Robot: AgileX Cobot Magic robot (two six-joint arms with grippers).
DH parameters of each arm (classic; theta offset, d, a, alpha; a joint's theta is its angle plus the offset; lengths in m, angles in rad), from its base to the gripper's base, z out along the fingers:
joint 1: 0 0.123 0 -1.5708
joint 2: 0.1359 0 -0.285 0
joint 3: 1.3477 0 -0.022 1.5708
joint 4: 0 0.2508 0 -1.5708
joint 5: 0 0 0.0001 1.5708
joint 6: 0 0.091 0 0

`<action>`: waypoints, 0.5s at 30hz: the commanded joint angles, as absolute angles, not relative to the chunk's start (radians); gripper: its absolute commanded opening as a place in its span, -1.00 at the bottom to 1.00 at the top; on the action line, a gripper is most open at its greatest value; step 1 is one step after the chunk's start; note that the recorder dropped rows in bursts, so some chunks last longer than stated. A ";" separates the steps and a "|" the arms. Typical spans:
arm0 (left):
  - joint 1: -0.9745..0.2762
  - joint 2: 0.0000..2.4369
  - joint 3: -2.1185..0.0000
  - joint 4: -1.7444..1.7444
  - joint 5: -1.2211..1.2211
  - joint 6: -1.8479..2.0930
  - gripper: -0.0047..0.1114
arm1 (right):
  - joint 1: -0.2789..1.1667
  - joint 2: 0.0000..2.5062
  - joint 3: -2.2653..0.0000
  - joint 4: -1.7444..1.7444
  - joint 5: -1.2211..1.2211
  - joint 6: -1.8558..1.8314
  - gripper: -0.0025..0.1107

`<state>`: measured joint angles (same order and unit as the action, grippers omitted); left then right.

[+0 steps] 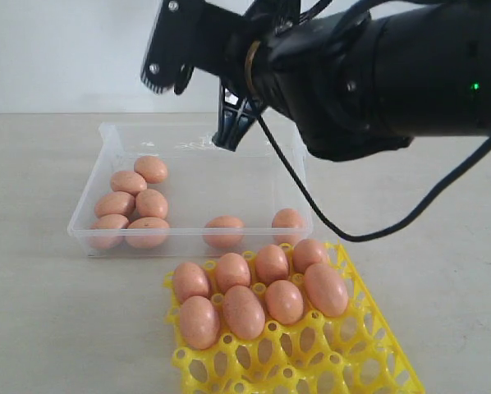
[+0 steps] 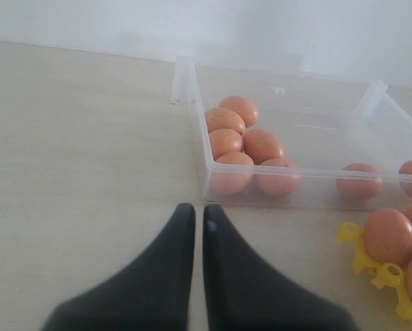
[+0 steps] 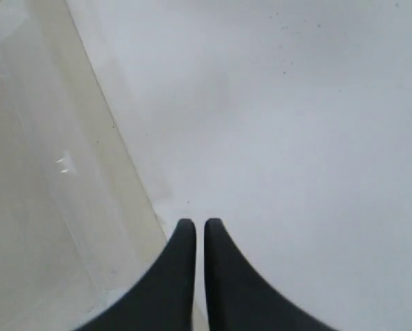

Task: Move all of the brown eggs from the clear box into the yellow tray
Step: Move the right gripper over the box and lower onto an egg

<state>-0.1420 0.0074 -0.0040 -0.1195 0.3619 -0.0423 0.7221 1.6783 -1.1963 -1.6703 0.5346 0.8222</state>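
The left claw (image 2: 198,214) and right claw (image 3: 198,224) were closed and empty, with eight eggs (image 1: 147,232) lying inside the box (image 1: 221,185) and eight more seated in the tray (image 1: 311,361) just beside the box.

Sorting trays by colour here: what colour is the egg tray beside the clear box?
Bright yellow tray, an open lattice; it shows best in the exterior view.
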 commanded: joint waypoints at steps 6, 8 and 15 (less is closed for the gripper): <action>-0.144 0.012 0.000 -0.115 0.354 -0.038 -0.85 | 0.636 1.736 -1.529 -0.685 0.739 0.167 -0.96; -0.144 0.012 0.000 -0.115 0.354 -0.038 -0.85 | 0.595 1.783 -1.626 -0.458 0.876 0.010 -0.96; -0.144 0.012 0.000 -0.115 0.354 -0.038 -0.85 | 0.532 1.930 -1.795 0.006 1.129 -0.257 -0.96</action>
<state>-0.1420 0.0074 -0.0040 -0.1195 0.3619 -0.0423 0.5438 1.8933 -1.7543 -0.1564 1.0788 -0.1641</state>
